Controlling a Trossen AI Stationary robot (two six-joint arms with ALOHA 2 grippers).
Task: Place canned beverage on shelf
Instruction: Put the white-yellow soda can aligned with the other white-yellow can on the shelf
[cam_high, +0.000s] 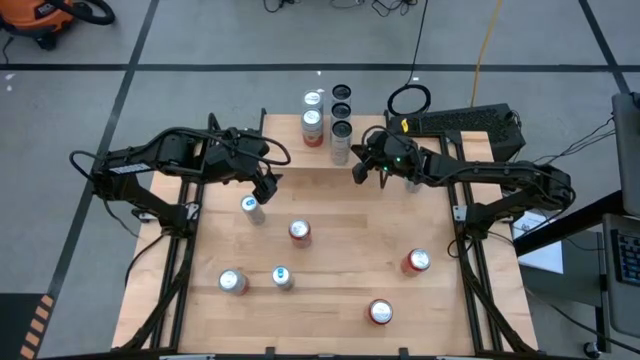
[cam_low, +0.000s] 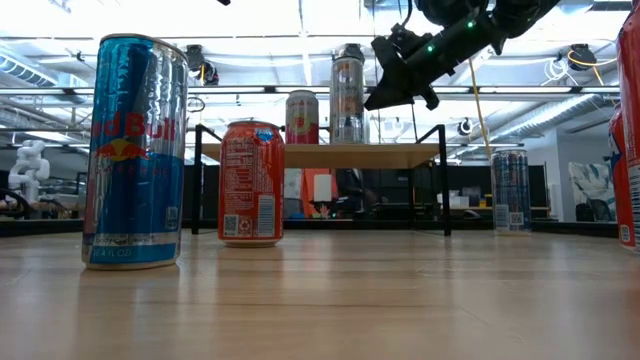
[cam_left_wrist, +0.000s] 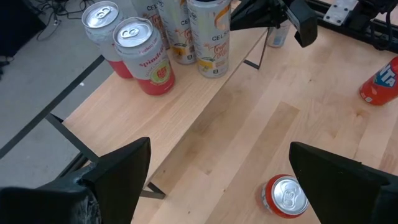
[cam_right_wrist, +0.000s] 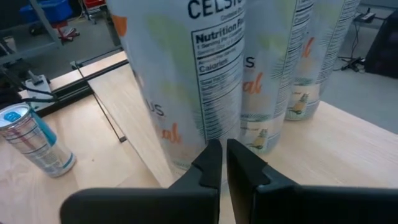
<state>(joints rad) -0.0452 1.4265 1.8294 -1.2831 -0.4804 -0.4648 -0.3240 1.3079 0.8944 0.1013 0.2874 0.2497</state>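
The right gripper (cam_right_wrist: 222, 163) hangs at the shelf's (cam_high: 375, 176) right part, its fingers pinched together with nothing between them; the nearest tall Celsius can (cam_right_wrist: 186, 74) stands just beyond the fingertips, not held. In the low view the right gripper (cam_low: 400, 97) hovers above the shelf (cam_low: 400, 154), apart from its top. The shelf sits at the far edge of the desk (cam_high: 330, 270), a light wood top on thin black legs. On it stand three pale Celsius cans in a row, white with orange and green print, and beside them two red-and-white cans (cam_left_wrist: 146, 57) with silver tops. The left gripper (cam_high: 264, 187) waits near the shelf's left end, fingers (cam_left_wrist: 118, 174) spread wide and empty, a red can (cam_left_wrist: 285, 196) on the desk below them. Other cans stand scattered across the desk, among them a blue Red Bull can (cam_low: 135, 150).
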